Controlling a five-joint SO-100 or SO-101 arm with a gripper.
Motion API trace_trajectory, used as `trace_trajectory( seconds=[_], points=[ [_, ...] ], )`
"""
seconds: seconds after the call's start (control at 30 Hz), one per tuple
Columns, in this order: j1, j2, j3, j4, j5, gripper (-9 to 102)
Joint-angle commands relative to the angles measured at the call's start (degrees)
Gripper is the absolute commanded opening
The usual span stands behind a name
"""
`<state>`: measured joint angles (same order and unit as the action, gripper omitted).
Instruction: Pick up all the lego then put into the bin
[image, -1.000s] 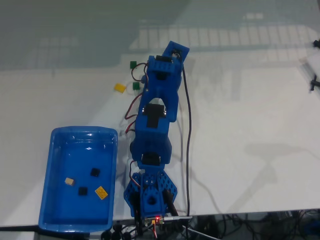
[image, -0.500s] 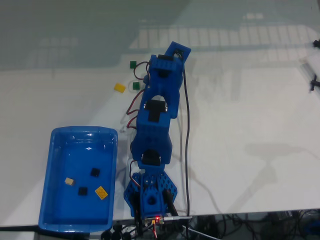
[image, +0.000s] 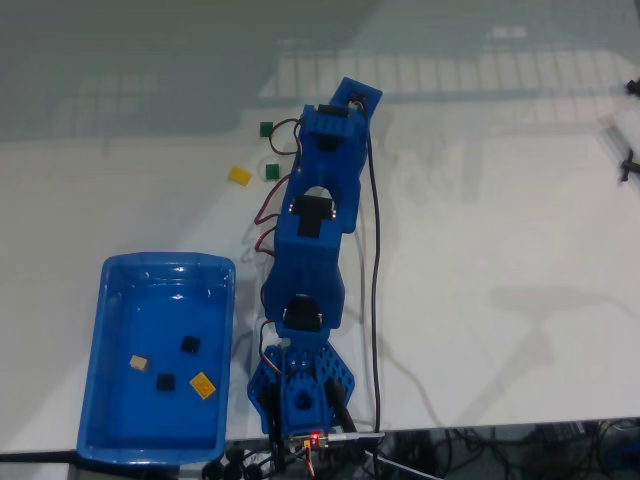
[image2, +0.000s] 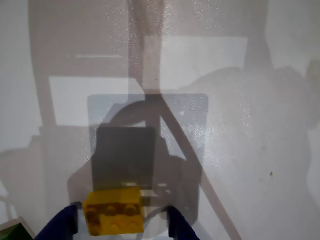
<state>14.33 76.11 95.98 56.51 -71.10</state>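
Note:
In the wrist view a yellow lego (image2: 114, 217) lies on the white table between two blue fingertips (image2: 62, 226), with a gap on each side. My gripper (image2: 122, 227) is open around it. In the fixed view the blue arm (image: 318, 215) stretches away from its base and hides the gripper beneath it. Just left of the arm lie a yellow lego (image: 240, 174) and two dark green lego (image: 272, 171) (image: 265, 129). The blue bin (image: 110, 300) stands at the lower left. It holds a tan lego (image: 139, 363), a yellow one (image: 203, 385) and two black ones (image: 188, 344).
A black cable (image: 376, 260) runs along the arm's right side down to the base (image: 300, 395) at the table's front edge. A green corner (image2: 11, 233) shows at the wrist view's lower left. Dark objects (image: 628, 160) sit at the far right edge.
The arm's upper links have shifted slightly farther out and to the right. The lego on the table and in the bin have not moved.

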Motion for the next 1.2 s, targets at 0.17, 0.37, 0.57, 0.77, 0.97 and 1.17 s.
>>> trace_trajectory(
  seconds=[0.17, 0.37, 0.57, 0.77, 0.97, 1.17],
  points=[
    [0.09, -1.05, -2.55, -0.53, -1.23, 5],
    [-0.18, -0.79, -2.81, -0.62, -0.70, 0],
    [-4.48, 9.49, -2.72, -0.88, 4.83, 0],
    [-22.15, 34.63, -1.85, 9.32, 15.82, 0],
    [-56.51, 53.17, 2.20, 31.20, 16.79, 0],
    [-87.19, 63.54, 9.49, 43.51, 20.13, 1]
  ],
)
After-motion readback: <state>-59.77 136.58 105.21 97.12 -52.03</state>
